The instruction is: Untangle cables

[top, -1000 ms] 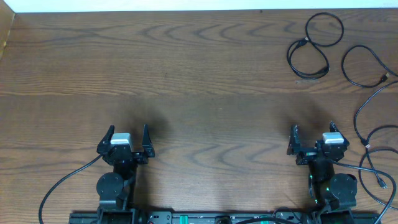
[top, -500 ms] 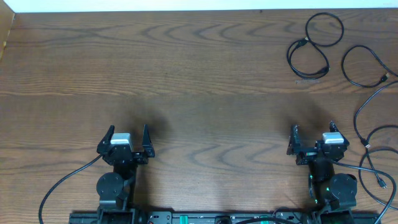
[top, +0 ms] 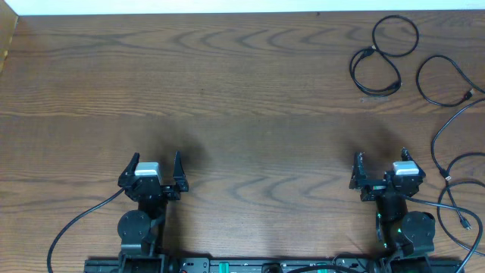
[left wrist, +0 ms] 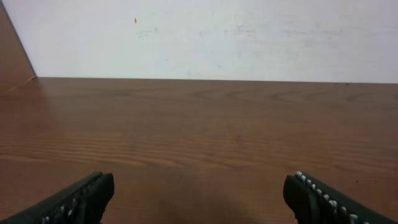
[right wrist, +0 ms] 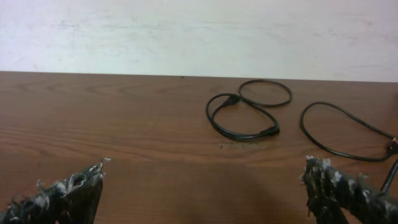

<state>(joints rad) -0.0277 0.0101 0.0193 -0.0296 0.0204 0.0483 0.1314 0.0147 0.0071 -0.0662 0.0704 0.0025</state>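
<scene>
- left gripper [top: 156, 158]: near-left, jaws spread wide, nothing between them. Its wrist view shows only bare table [top: 242, 114], no cord anywhere near.
- right gripper [top: 381, 161]: near-right, jaws also wide apart and empty, facing the far table edge.
- cables: all on the right side, some close beside the right gripper.
  - figure-eight cable [top: 370, 51], far right: two loops crossing at a small plug.
  - single-loop cable [top: 465, 97], just right of it, with a plug end by the table edge. The two look apart, not touching.
  - loose strands [top: 447, 180] run down the right edge beside the right arm's base. Can't tell if these cross each other.
- handling, my read: thin glossy cord, so light and floppy. It'll drag and deform rather than lift as a shape, and may slip in the pads.
- grip point: pinch from above at a plug end, or on a clear stretch away from the crossing. Right arm is the obvious one to reach.
</scene>
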